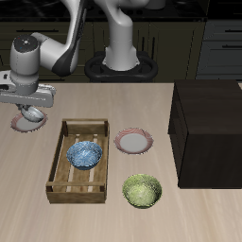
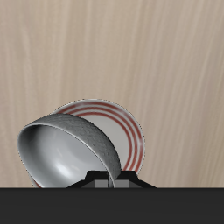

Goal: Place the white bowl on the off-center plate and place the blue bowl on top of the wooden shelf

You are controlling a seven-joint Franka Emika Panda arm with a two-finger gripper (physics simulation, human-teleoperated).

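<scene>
My gripper (image 1: 32,107) is shut on the rim of the white bowl (image 1: 33,116), which hangs tilted just above the off-center plate (image 1: 19,124) near the table's side edge. In the wrist view the white bowl (image 2: 66,156) shows its grey glossy inside and covers part of the pink-rimmed plate (image 2: 125,125); whether they touch I cannot tell. My gripper (image 2: 108,182) grips the bowl's rim. The blue bowl (image 1: 84,154) rests inside a light slatted crate (image 1: 62,151). The dark wooden shelf (image 1: 208,132) stands at the opposite side, its flat top bare.
A second pink-rimmed plate (image 1: 133,142) lies beside the crate, toward the shelf. A yellow-green bowl (image 1: 142,191) sits nearer the table's front edge. The robot base (image 1: 121,64) stands at the back.
</scene>
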